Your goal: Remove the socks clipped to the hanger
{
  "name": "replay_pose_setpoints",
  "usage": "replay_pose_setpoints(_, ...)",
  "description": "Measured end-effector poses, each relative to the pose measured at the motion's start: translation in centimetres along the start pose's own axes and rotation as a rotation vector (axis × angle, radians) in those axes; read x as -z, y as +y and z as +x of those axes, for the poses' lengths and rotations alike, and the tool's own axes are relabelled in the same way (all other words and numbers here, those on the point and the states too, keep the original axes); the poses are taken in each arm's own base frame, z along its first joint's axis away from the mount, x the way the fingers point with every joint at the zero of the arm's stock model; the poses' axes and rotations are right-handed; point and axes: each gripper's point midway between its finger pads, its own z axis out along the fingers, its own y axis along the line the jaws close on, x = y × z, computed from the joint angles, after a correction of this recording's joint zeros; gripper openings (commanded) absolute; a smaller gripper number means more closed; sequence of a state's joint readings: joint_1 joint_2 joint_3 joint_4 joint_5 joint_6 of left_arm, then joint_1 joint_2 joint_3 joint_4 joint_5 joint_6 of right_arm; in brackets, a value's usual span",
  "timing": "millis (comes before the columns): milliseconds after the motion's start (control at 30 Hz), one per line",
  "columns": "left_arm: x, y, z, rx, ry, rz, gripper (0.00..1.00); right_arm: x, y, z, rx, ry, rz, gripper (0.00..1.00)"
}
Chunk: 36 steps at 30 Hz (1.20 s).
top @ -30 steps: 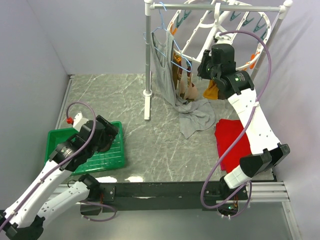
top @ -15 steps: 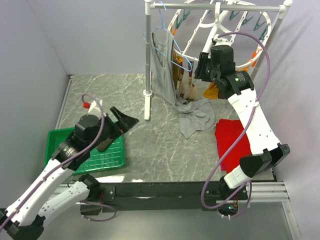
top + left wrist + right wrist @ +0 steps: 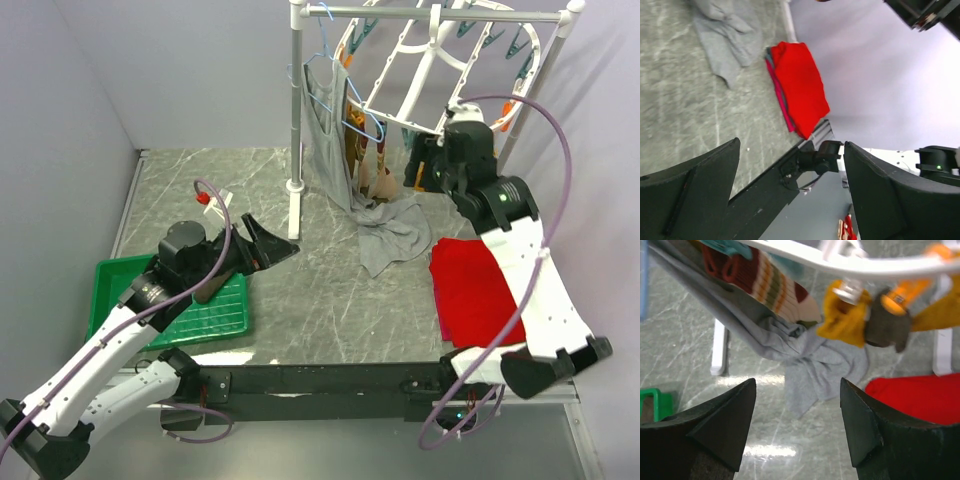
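The right gripper (image 3: pixel 797 385) has its jaws spread wide, with nothing between them. It is raised close under the rim of the white peg hanger (image 3: pixel 865 265). The socks hang from that rim, ahead of the jaws and above them. A striped sock (image 3: pixel 775 287) hangs above the left finger, and a mustard sock (image 3: pixel 847 317) above the right finger. A brown sock (image 3: pixel 885 327) hangs just to the right of the mustard one, touching it, under an orange clip (image 3: pixel 905 290). None of them lies inside the jaws.

Straight ahead through the gap, the grey tank top (image 3: pixel 815 360) trails down onto the marbled table (image 3: pixel 300 300). The red cloth (image 3: pixel 920 395) lies flat beyond the right finger. A corner of the green tray (image 3: pixel 650 400) shows beside the left finger.

In the top view the hanger hangs tilted from the rack's bar (image 3: pixel 440 14). The socks bunch at the hanger's lower rim, just left of the right gripper's fingertips (near, but not touching as far as that view tells).

The left gripper (image 3: pixel 792 145) also has its jaws wide apart and empty. It is held above the table just off the tray's right edge, well apart from the hanger and the socks. Its wrist camera shows the red cloth ahead of the gap between the jaws. The tank top's hem lies nearer, toward the left finger's side.
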<state>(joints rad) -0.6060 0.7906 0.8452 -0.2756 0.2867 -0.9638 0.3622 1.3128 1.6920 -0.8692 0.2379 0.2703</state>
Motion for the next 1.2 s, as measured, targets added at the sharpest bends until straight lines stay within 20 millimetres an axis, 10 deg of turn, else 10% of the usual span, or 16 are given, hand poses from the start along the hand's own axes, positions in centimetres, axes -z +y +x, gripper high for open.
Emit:
replay_pose_setpoints(300, -1.5, -2.2, 2.9, -0.009, 0.099, 0.096, 0.89, -0.9, -5.2, 2.8, -0.084, -0.027, 0.081, 0.72)
replay_pose_setpoints(667, -3.0, -3.6, 6.4, -0.017, 0.199, 0.127, 0.91, -4.7, -4.2, 4.1, -0.109, -0.052, 0.03, 0.72)
replay_pose_setpoints(1200, -1.2, -3.8, 5.1, -0.032, 0.128, 0.096, 0.95, -7.8, -4.5, 4.6, -0.126, -0.206, 0.021, 0.69)
